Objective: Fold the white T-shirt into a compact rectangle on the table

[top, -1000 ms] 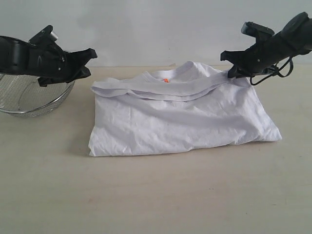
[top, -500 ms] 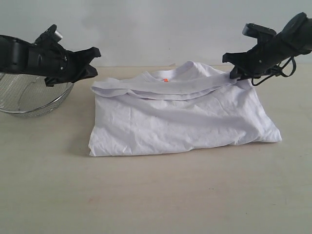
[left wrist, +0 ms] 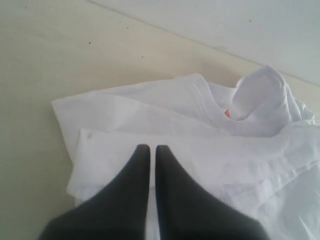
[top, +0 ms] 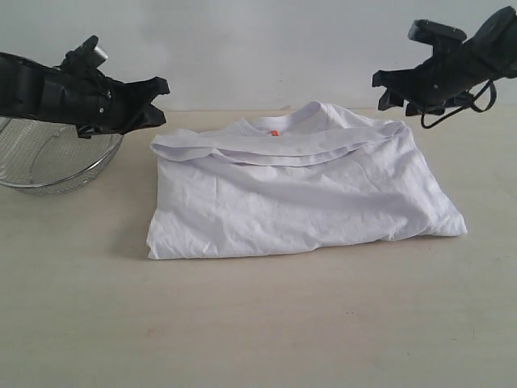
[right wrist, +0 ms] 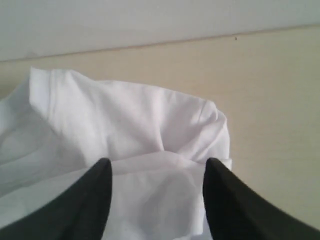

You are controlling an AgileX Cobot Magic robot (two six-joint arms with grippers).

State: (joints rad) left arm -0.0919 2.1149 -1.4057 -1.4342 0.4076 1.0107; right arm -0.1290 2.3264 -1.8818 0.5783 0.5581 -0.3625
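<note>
The white T-shirt (top: 299, 194) lies folded on the table (top: 258, 323), a rough rectangle with a doubled band along its far edge and an orange neck tag (top: 275, 132) showing. My left gripper (top: 158, 99) hovers just off the shirt's far left corner, shut and empty; in the left wrist view its tips (left wrist: 149, 148) meet above the shirt (left wrist: 200, 145). My right gripper (top: 386, 90) hangs above the far right corner, open and clear of the cloth. In the right wrist view the gripper (right wrist: 157, 167) has its jaws wide apart over the shirt (right wrist: 130, 125).
A steel mesh bowl (top: 56, 158) sits at the far left, partly under my left arm. A pale wall runs behind the table's far edge. Bare tabletop stretches in front of the shirt.
My right gripper has opened, let go of the shirt's far right corner and lifted away from it. The left gripper has drifted slightly right, still shut.
</note>
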